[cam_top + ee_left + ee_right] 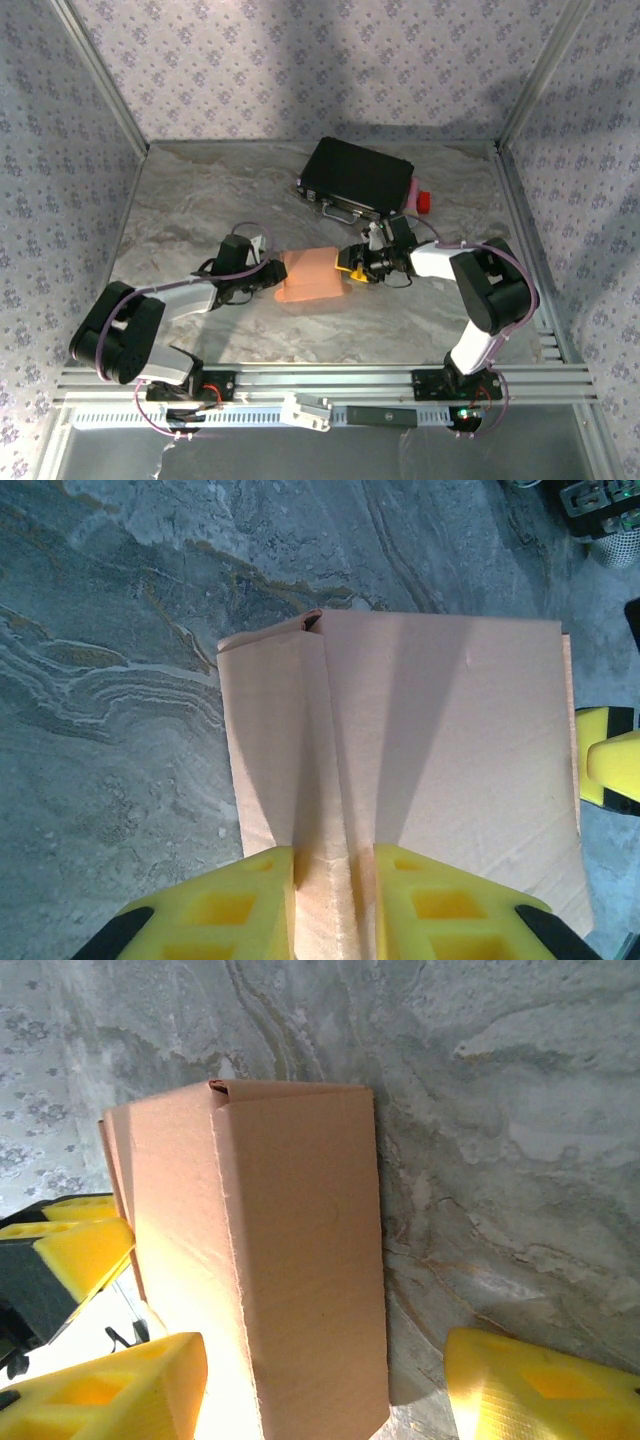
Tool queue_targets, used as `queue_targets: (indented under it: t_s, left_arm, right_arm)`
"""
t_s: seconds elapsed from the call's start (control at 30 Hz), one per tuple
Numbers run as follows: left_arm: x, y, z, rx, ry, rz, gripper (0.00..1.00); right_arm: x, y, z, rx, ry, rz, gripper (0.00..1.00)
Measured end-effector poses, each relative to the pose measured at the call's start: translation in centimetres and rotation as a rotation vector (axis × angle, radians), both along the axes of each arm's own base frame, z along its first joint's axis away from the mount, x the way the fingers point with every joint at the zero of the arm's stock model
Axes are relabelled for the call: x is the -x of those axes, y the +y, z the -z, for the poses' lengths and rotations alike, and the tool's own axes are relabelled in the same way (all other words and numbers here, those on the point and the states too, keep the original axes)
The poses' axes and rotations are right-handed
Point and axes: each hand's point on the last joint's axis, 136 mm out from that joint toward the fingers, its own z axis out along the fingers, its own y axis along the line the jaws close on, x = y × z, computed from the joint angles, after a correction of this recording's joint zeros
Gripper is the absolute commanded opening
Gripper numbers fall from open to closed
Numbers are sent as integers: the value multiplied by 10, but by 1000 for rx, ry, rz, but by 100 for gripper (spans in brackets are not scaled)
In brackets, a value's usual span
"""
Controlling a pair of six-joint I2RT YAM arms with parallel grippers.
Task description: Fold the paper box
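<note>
The paper box (pixel 310 275) lies mid-counter between the two arms. It is partly formed: panels are creased over, and a raised fold (pixel 325 770) runs along its upper face. That fold is pinched between the fingers of the left gripper (pixel 335 905), which are closed on the cardboard at the box's left end. The right gripper (pixel 325 1390) is held open at the opposite end, with one finger close beside the box's side wall and the other set apart from it over bare counter (pixel 200 210); nothing is gripped by it. The step in hand is judged to be mid-fold, the seam being held together while the other end is addressed. The next move would call for a firm pinch on the fold and for the open fingers to be brought onto a loose flap or wall without the thin card being buckled. Free edges are seen at the corner notch where the panels meet. Open room is ample on the near side and to the left. The black case (pixel 357 177) lies well apart behind, nearer the right arm.
</note>
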Motion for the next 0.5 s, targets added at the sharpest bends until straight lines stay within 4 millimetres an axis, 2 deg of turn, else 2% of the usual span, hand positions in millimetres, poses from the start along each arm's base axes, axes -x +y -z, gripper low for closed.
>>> queue_targets:
  t_s: [0.5]
  left_arm:
    - [2,6,0,30,-39,-24,18]
  right_arm:
    - [5,18,-13,-129,4,-43,68]
